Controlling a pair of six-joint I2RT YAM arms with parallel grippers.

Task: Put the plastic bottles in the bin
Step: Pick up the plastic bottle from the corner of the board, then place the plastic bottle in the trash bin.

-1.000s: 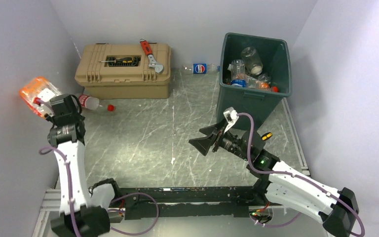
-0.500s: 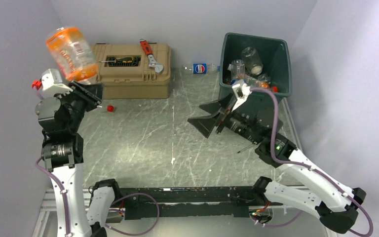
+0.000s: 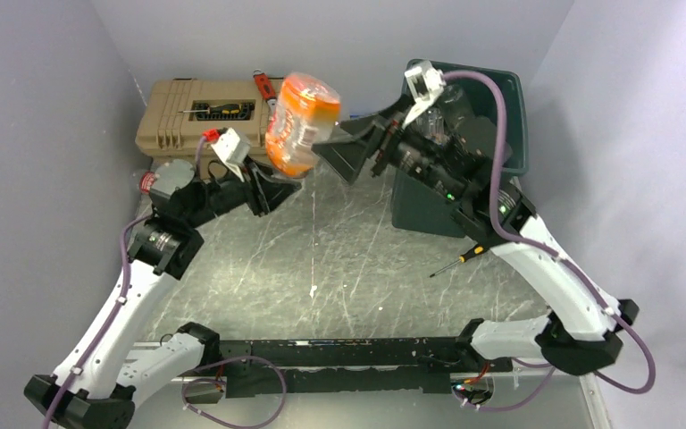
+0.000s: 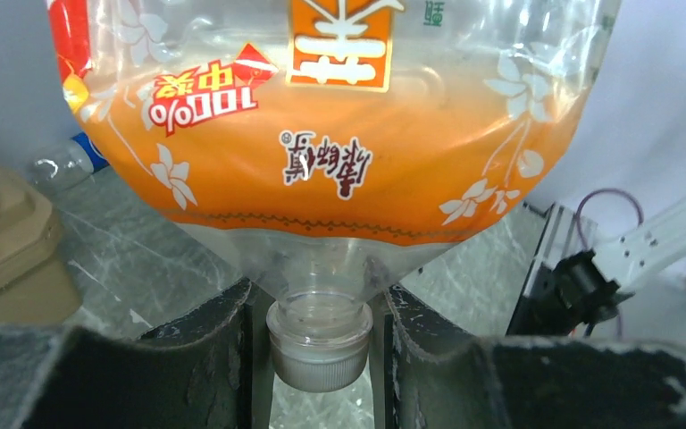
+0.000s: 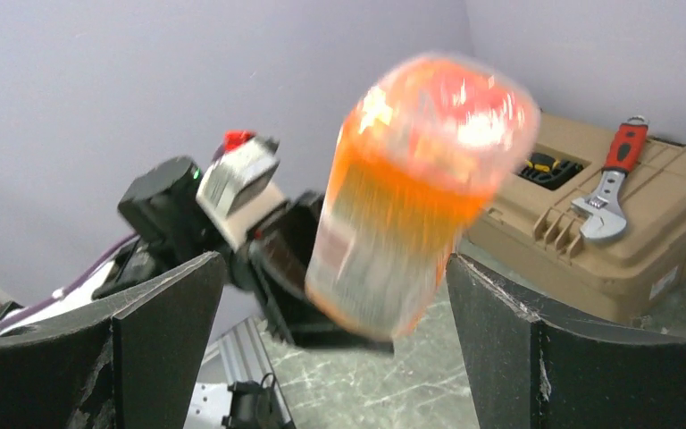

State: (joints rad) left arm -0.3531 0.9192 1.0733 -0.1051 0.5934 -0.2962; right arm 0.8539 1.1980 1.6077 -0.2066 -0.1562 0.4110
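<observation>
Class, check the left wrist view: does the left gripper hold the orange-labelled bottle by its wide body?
No, the left gripper pinches the orange-labelled bottle at its capped neck.

Your top view hangs high at the near side of the bench (image 3: pixel 322 259) and looks down and forward over all of it. It is the widest and farthest of the three. Your left wrist view looks out along the left pincer (image 4: pixel 319 344), so near that the orange-labelled bottle (image 4: pixel 322 134) fills the upper frame, with a corner of the tan toolbox (image 4: pixel 0 250) at the left edge. Your right wrist view faces out through the right pincer (image 5: pixel 335 304) toward the left arm (image 5: pixel 165 210) — the bottle sits blurred at mid-distance. All three views share that bottle and the toolbox.
</observation>
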